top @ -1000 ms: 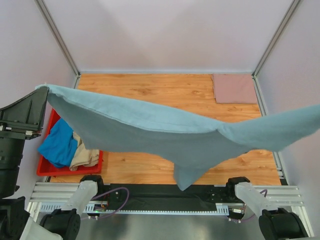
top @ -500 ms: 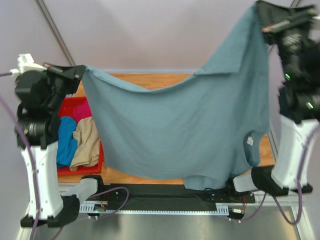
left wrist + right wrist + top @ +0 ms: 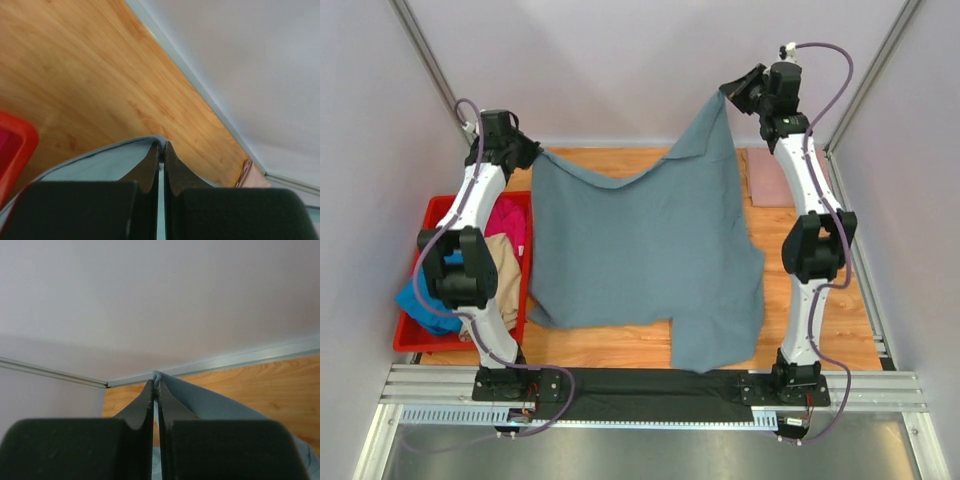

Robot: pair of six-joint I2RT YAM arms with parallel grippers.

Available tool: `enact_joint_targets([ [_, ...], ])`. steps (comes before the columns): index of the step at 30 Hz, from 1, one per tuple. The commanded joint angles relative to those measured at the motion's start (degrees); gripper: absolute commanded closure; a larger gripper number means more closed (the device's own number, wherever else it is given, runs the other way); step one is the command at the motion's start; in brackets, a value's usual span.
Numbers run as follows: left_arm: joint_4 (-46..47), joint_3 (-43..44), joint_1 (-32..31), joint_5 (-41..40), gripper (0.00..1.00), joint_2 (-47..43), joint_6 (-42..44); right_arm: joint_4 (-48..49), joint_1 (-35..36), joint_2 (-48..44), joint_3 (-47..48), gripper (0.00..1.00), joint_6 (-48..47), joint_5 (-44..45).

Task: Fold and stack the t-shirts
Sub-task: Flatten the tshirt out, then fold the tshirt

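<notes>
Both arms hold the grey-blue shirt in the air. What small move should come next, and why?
Probably lower both toward the table so the shirt lies flat. The left gripper and right gripper each pinch a top corner of the grey-blue t-shirt, which hangs spread open above the wood.

This is looking like a robotics lab cell: two arms (image 3: 810, 250) are standing bolted to an aluminium rail (image 3: 420, 385) at the edge of a wood-grain table (image 3: 600, 345), with cables (image 3: 849, 62) running along them. Plain pale walls (image 3: 650, 70) and slanting metal posts (image 3: 432, 65) are closing the table in on three sides, and a red bin (image 3: 420, 343) is sitting at its left
</notes>
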Motion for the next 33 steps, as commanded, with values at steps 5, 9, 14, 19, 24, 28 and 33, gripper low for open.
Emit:
enact_joint_targets([
  [5,15.49,15.02,3.22,9.3,1.0,16.17,2.19,12.48,-3.5,14.18,15.2,1.0,1.11,-7.34],
  [9,14.71,18.73,3.31,10.81,1.0,20.14,3.43,14.78,-4.38,15.85,12.66,1.0,3.84,-8.04],
  [14,12.87,17.69,4.1,10.37,1.0,21.47,2.64,13.91,-7.01,14.72,7.91,1.0,5.95,-8.75],
  [19,9.71,15.92,5.07,9.58,1.0,20.16,5.27,10.22,-9.38,10.6,0.54,1.0,6.66,-9.98],
  [24,6.54,15.83,5.6,9.75,1.0,19.89,8.79,9.43,-10.88,6.02,-5.98,1.0,6.75,-11.92],
  [28,5.04,14.08,5.6,11.77,1.0,18.75,8.61,6.79,-11.06,3.64,-8.35,1.0,6.75,-13.23],
  [33,0.74,12.93,5.6,9.84,1.0,18.04,10.89,0.99,-11.06,-0.13,-10.46,1.0,6.49,-13.5],
])
